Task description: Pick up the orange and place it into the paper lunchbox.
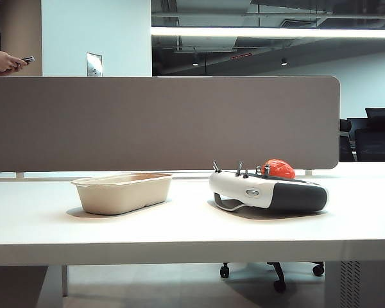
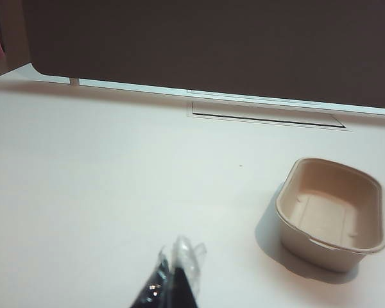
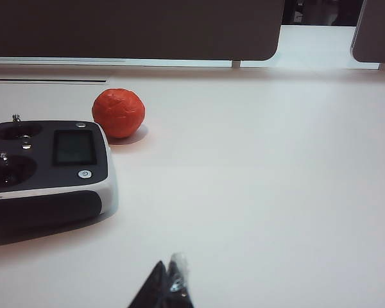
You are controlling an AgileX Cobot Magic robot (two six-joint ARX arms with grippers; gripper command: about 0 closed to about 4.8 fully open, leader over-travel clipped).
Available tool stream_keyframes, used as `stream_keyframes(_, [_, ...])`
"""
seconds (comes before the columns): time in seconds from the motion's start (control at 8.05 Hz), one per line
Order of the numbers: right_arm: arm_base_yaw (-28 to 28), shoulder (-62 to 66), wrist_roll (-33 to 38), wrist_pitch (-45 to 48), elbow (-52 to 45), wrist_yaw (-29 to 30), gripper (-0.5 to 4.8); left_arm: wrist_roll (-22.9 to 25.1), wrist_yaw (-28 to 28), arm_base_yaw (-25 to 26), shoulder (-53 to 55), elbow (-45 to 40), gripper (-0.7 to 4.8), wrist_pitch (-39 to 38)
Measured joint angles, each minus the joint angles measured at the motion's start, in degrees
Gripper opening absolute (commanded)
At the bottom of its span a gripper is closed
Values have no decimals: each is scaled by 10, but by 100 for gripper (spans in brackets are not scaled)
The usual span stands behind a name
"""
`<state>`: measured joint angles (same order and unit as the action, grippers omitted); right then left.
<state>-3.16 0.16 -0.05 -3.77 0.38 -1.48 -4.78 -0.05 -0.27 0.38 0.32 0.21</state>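
Observation:
The orange [image 3: 118, 113] is a small reddish, bumpy ball lying on the white table just behind the remote controller; in the exterior view the orange [image 1: 279, 169] peeks over the controller's far side. The beige paper lunchbox [image 1: 122, 192] stands empty left of the middle, and the left wrist view shows the paper lunchbox [image 2: 332, 213] from above. My left gripper [image 2: 175, 266] hangs over bare table well short of the box, fingers pressed together and empty. My right gripper [image 3: 169, 277] is shut and empty too, well back from the orange. Neither arm appears in the exterior view.
A white-and-dark-grey remote controller [image 1: 267, 190] with joysticks lies right of the middle, left of the path from my right gripper to the orange. A grey partition [image 1: 160, 122] runs along the table's far edge. A cable slot [image 2: 267, 115] lies in the tabletop near the partition.

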Motion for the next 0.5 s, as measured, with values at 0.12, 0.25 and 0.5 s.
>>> stream_keyframes(0.12, [0,0,0,0,0,0,-5,0,0,0,0,0,-6,-1])
stream_keyframes(0.25, [0,0,0,0,0,0,-5,0,0,0,0,0,-5,-4])
stream_keyframes(0.5, [0,0,0,0,0,0,-5,0,0,0,0,0,-5,-29])
